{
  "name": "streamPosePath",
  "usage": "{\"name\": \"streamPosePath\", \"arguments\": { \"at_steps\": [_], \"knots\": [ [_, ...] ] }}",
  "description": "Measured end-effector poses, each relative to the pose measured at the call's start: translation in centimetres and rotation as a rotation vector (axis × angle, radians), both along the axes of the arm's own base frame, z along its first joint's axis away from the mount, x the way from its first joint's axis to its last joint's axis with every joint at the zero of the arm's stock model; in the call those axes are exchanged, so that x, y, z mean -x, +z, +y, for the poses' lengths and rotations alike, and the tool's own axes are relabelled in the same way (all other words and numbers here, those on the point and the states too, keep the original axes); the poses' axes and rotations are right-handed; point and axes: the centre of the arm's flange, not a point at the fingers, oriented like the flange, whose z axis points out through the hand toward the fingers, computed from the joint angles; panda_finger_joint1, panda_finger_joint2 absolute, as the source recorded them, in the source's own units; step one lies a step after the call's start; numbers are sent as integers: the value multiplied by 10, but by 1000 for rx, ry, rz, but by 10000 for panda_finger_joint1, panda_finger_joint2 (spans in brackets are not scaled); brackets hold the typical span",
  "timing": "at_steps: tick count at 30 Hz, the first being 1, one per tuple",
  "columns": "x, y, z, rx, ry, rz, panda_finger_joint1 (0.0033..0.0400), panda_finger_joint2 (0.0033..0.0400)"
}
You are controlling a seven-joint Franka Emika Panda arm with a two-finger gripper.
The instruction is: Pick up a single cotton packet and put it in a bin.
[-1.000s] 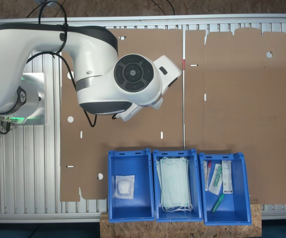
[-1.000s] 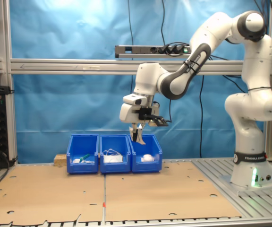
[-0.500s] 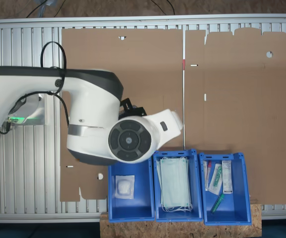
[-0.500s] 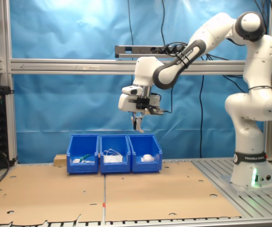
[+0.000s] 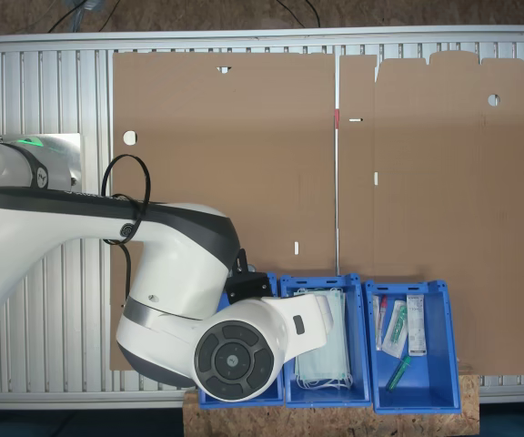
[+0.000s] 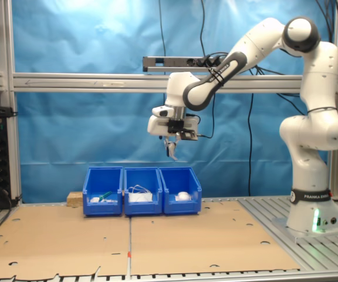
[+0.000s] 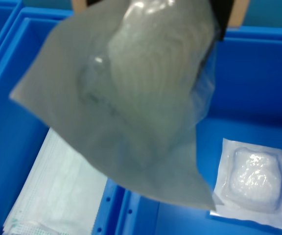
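My arm (image 6: 301, 117) reaches out from its base over the cardboard-covered table (image 6: 204, 241), where three blue bins stand in a row. In the second exterior view my gripper (image 6: 171, 151) hangs well above the bin (image 6: 181, 191) at the row's end nearest my base, clamped on a cotton packet (image 7: 131, 93) that dangles blurred and close in the wrist view. A second packet (image 7: 255, 181) lies flat in that bin. The neighbouring bin holds pale green face masks (image 5: 321, 350).
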Motion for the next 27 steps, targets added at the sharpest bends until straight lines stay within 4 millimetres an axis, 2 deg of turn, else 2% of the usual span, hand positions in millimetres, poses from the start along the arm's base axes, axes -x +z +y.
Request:
{"name": "streamPosePath", "arguments": {
  "at_steps": [12,27],
  "knots": [
    [15,-9,-21,26,-13,9,54,54],
    [19,-11,-30,39,-7,12,54,54]
  ]
}}
